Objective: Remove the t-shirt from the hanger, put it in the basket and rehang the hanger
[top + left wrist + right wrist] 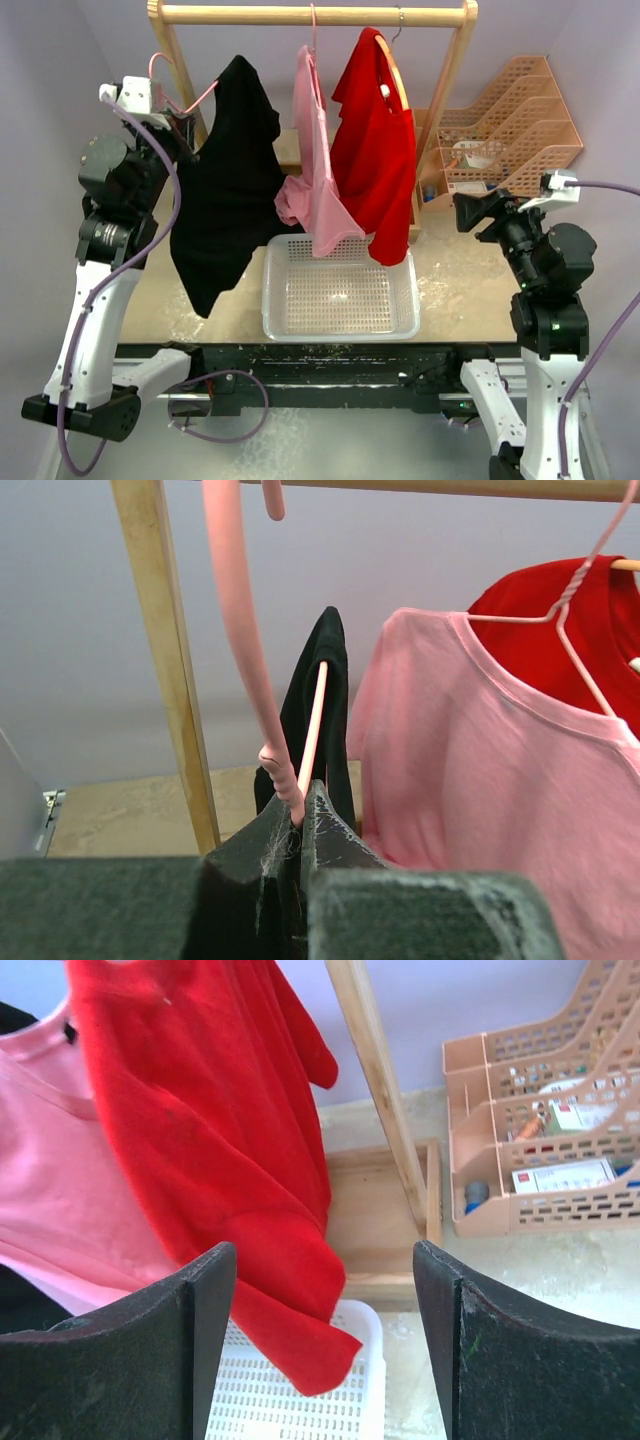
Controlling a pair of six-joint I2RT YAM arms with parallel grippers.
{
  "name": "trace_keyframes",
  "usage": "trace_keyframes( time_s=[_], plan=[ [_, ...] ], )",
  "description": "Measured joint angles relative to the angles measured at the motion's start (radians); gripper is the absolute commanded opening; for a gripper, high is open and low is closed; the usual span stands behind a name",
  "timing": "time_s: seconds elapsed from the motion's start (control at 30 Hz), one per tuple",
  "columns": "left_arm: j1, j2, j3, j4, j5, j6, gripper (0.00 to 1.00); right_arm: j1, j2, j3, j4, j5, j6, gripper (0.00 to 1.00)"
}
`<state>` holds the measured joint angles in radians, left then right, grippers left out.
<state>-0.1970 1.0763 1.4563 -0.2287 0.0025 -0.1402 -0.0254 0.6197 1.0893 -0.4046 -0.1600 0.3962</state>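
Beside the left post (165, 660), left gripper (300, 815) tight on pink hanger (240, 630) of black t-shirt (225, 190); right gripper (325, 1310) agape.

A black t-shirt (225, 190) on a pink hanger (240, 630); pink t-shirt (320, 170), red t-shirt (375, 160), white perforated basket (340, 295).

The middle t-shirt (320, 170) and, to its right, the right t-shirt (375, 150) hang from the rail (310, 14). At the rail's left end, the left t-shirt (225, 190) hangs on a hanger (190, 100) clamped in the left gripper (300, 815). A basket (268, 290) sits on the tabletop (460, 290) beneath them, with stacked trays (520, 120) at the far right.
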Motion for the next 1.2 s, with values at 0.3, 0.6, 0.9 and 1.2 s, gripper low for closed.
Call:
trace_keyframes(
  time_s=[0.3, 0.6, 0.9, 1.2],
  plan=[
    [0.000, -0.109, -0.014, -0.134, 0.010, -0.006, 0.00, 0.001, 0.118, 0.114, 0.046, -0.079, -0.003, 0.74],
    [0.000, -0.151, -0.015, -0.227, -0.071, 0.007, 0.00, 0.138, 0.343, 0.307, 0.083, -0.035, -0.013, 0.74],
    [0.000, -0.156, -0.011, -0.234, -0.145, 0.058, 0.00, 0.373, 0.577, 0.560, 0.096, 0.095, -0.077, 0.74],
    [0.000, -0.138, 0.146, -0.257, -0.151, 0.100, 0.00, 0.418, 0.766, 0.834, 0.030, 0.117, -0.146, 0.75]
  ],
)
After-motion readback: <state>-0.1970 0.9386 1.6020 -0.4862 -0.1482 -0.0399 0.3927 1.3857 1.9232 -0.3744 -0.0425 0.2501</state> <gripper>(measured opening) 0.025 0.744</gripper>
